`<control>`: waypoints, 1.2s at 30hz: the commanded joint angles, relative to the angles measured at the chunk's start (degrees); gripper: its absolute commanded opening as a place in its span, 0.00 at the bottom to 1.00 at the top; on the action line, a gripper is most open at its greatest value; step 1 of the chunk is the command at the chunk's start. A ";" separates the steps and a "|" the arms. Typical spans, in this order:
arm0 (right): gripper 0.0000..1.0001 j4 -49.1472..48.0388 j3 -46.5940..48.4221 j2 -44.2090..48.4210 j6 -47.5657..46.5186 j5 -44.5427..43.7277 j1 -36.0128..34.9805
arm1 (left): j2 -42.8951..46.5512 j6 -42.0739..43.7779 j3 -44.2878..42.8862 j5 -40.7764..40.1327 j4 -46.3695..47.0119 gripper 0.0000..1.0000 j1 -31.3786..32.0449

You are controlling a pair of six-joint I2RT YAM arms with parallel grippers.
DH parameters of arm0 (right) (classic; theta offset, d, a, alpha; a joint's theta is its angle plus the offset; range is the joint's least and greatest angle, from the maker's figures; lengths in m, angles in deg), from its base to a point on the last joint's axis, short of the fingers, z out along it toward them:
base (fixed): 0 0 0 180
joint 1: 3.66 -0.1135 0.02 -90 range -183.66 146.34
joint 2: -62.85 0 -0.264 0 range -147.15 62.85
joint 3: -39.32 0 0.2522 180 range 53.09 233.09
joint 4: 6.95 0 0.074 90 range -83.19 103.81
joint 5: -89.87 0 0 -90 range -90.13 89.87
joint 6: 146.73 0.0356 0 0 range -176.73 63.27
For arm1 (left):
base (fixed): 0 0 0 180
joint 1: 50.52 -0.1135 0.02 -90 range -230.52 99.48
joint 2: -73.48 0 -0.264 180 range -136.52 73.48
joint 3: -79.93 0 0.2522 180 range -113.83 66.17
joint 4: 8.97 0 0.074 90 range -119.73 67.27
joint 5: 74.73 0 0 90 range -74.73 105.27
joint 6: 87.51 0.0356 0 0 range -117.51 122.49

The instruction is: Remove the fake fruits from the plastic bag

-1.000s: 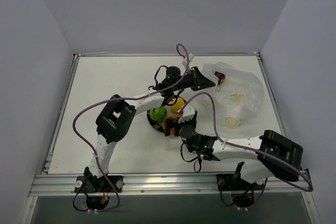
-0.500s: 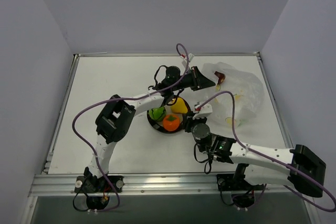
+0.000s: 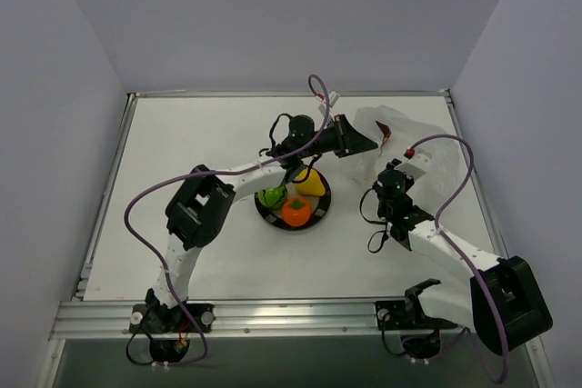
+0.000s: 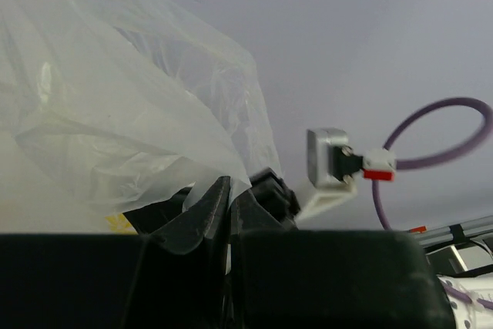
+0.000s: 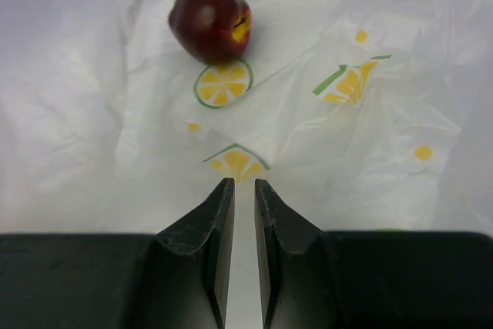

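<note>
**Fruits:** green (image 3: 272, 195), yellow (image 3: 311, 183) and orange (image 3: 295, 212) pieces sit bunched together on the plate (image 3: 293, 227) near the middle of the counter (image 3: 182, 161), so these count as out of the bag. **Red fruit** (image 5: 209, 22): a fourth, dark piece lies among the folds of the bag (image 3: 427, 156); whether film covers it cannot be told, and it looks to be the one left to fetch. **Bag:** translucent with lemon prints, crumpled at 2 o'clock from the plate, toward the counter's far right corner. **Left claw** (image 4: 229, 194): closed on a pinch of film at the bag's 9 o'clock edge and raised off the counter, probably to keep the mouth up and the bag steady while the other arm works. **Right claw** (image 5: 240, 184): jaws drawn nearly together with only a thin slit between them, holding nothing. It faces the bag from its 6 o'clock side, and the red fruit sits apart at 11 o'clock ahead. The jaws would have to spread before they fit round that fruit. The loose film near it could get caught in the grip.
</note>
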 commanded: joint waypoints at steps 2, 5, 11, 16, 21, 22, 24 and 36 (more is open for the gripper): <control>0.14 -10.17 1.29 -4.64 0.13 13.09 9.01 | 4.53 -1.22 -1.76 1.40 4.74 0.02 2.04; 0.16 -15.72 2.50 -10.34 1.18 18.11 13.33 | 4.71 -1.48 -2.02 1.57 5.09 0.02 3.09; 0.35 -25.04 4.18 -19.67 2.33 29.19 21.07 | 6.64 -2.01 -0.44 1.13 6.24 0.02 3.80; 0.73 -25.57 8.39 -23.46 1.71 32.80 24.06 | 8.31 -2.28 0.44 2.10 6.67 0.02 5.38; 1.00 -26.45 10.25 -25.57 1.45 33.68 24.33 | 8.32 -5.44 0.79 3.77 10.10 0.02 7.31; 1.00 -27.06 10.51 -26.53 1.80 34.03 24.33 | 8.31 -5.88 1.57 4.03 11.15 0.02 7.49; 1.00 -27.77 11.74 -28.38 2.24 35.78 24.33 | 8.66 -7.28 3.42 4.21 12.73 0.02 7.58; 1.00 -28.21 26.23 -44.64 2.33 37.38 24.16 | 11.66 -7.02 8.44 2.72 10.81 0.03 4.77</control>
